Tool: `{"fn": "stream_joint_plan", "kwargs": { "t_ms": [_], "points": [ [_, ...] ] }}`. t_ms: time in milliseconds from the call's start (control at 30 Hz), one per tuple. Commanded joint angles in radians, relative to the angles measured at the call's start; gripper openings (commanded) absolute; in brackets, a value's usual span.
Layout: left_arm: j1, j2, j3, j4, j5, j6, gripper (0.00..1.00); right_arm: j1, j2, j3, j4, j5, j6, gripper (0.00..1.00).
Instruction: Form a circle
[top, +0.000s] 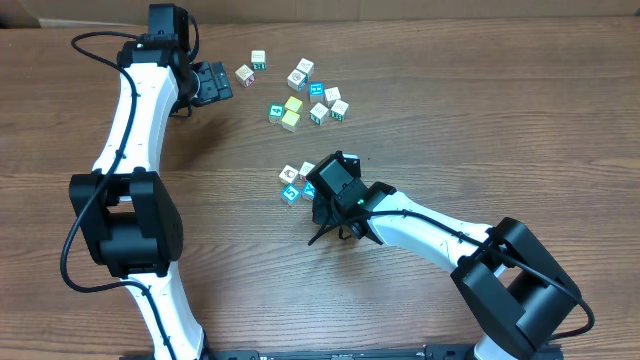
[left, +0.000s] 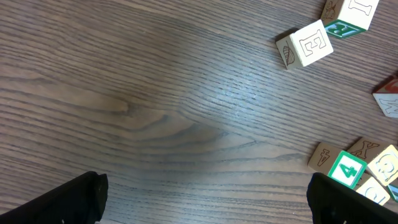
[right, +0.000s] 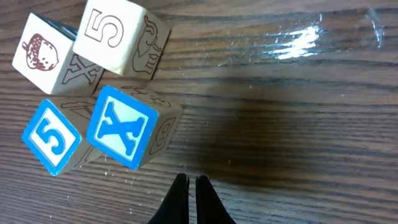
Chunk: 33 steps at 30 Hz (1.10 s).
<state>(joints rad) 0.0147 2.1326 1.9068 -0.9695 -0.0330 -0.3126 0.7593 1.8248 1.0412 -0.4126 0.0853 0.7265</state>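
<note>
The circle (right: 121, 127), four square-edged printed cubes, white and cyan, huddles touching on the grainy wooden tabletop (right: 280, 124) just ahead of the right claw (right: 188, 190), pinched together; the left claw (left: 205, 202) gapes apart.

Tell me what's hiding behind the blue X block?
Seen from the right wrist, a white block with a 5 and an elephant sits just behind the blue X block, an acorn block to its left. Whatever the X block's far faces show is covered.

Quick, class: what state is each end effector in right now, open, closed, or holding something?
Left end effector: open, holding nothing.
Right end effector: closed, holding nothing.
</note>
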Motion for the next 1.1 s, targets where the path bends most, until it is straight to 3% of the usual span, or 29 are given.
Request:
{"fn": "stream_joint_plan", "kwargs": {
  "t_ms": [0, 1067],
  "points": [
    [-0.002, 0.003, 0.019, 0.001, 0.007, -0.009, 1.00, -0.002, 0.019, -0.003, 0.007, -0.005, 0.007, 0.04],
    [-0.002, 0.003, 0.019, 0.001, 0.007, -0.009, 1.00, -0.002, 0.040, -0.008, 0.075, -0.020, 0.007, 0.04]
  ]
}}
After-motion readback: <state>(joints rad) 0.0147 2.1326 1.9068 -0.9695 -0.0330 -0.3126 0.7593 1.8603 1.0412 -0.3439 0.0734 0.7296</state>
